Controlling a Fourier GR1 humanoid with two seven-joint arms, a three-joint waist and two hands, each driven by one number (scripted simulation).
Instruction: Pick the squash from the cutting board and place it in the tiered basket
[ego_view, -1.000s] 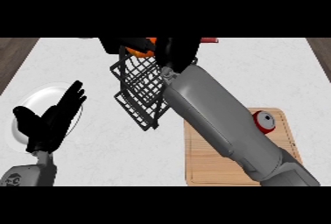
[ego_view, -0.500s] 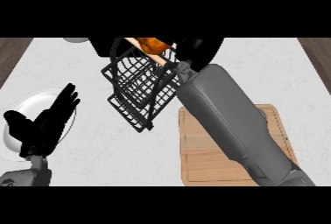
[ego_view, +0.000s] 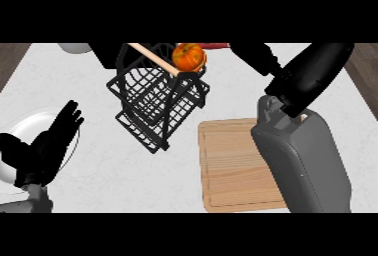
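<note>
At twelve o'clock, the squash (ego_view: 188, 56) is seen on the tiered basket's (ego_view: 159, 107) top edge, apart from the right hand (ego_view: 255, 56), whose fingers cannot be made out. A roll-off is risked. The left hand (ego_view: 44, 147) rests open at nine o'clock.

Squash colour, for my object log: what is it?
Orange, with darker shading; the squash shows in the head view atop the tiered basket.

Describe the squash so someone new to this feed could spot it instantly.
Start at the black wire tiered basket standing on the white counter, left of the wooden cutting board. Follow its wooden handle to the far top corner. The squash sits there, round and orange, with a red object just behind it.
</note>
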